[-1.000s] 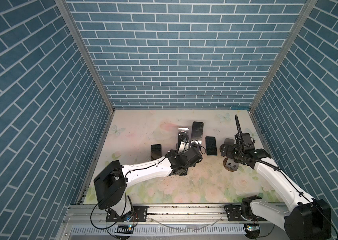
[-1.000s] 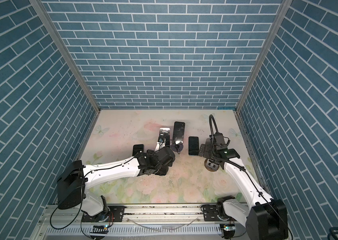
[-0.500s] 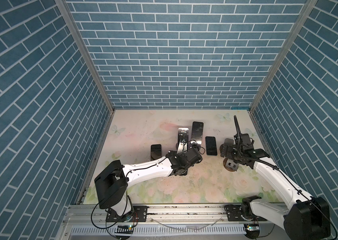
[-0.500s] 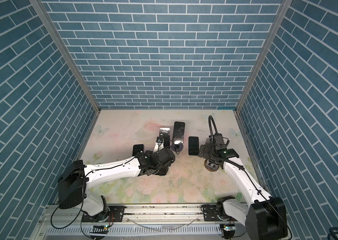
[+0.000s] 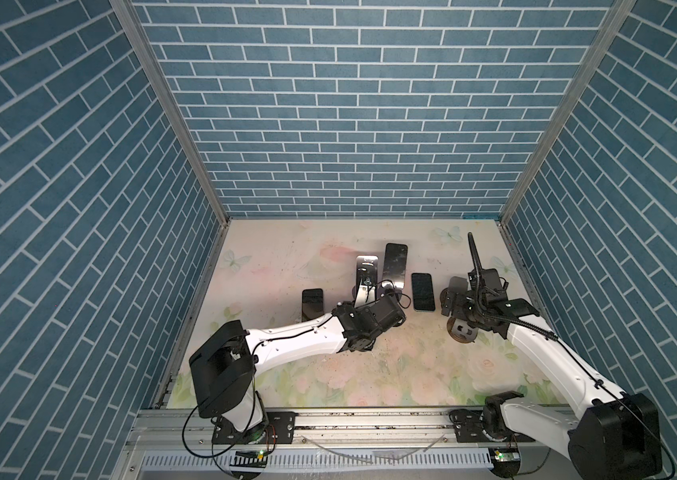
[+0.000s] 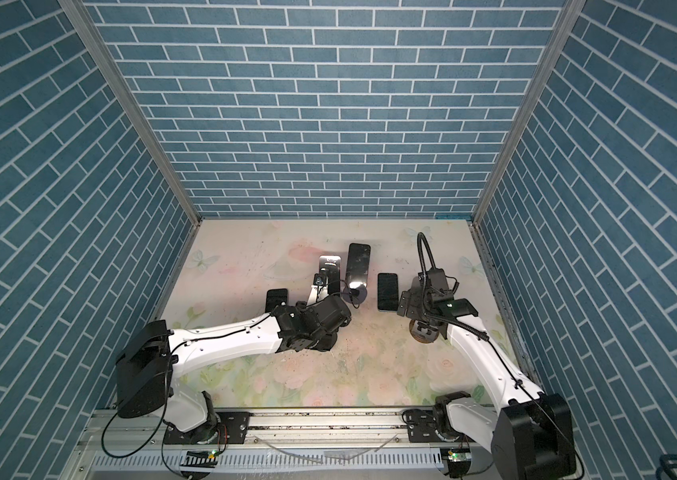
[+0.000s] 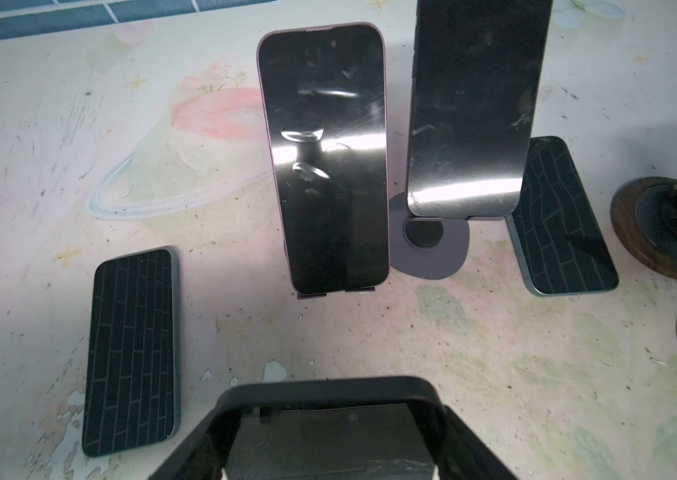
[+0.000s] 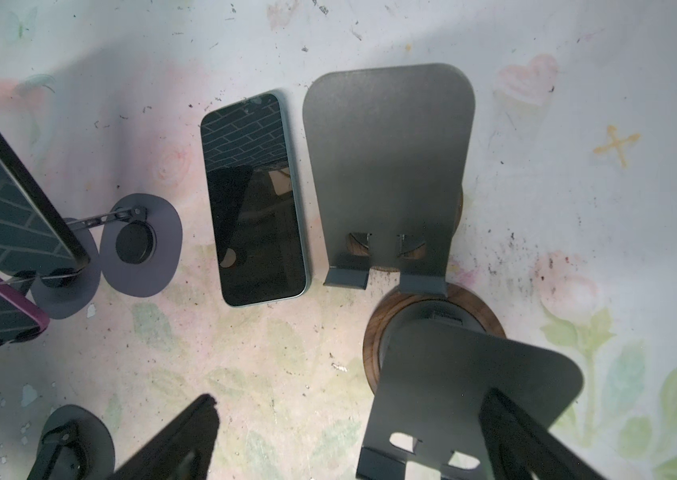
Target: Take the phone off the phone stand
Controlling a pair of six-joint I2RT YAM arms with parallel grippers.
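The floral surface (image 5: 328, 374) is bare across its near half and along its far edge, so the clutter sits in a band across the middle, well apart from the brick-patterned walls. The left arm (image 5: 299, 345) reaches into that band at a slant, about halfway between level and straight down, which suits a grip across a leaning phone's sides. The left gripper (image 7: 330, 409) has its jaws closed on a dark, round-cornered phone (image 7: 328, 440) at the near edge of the left wrist view (too close to the lens to show its stand, or whether it has cleared it). Beyond it a tall black phone (image 7: 469, 108) and a pink-edged phone (image 7: 324, 166) lean back on folding stands, each propped on its lower edge, so they would probably come out upward rather than sideways. The right gripper (image 8: 351, 397) holds nothing: its jaws stand wide apart, flanking an empty stand plate (image 8: 473, 386); contact cannot be told. A second empty stand (image 8: 386, 166) shows the two lips that catch a phone. The left flat phone (image 7: 133, 353) and the right flat phone (image 7: 561, 220) narrow the sideways room, leaving up and nearward as the free way out.
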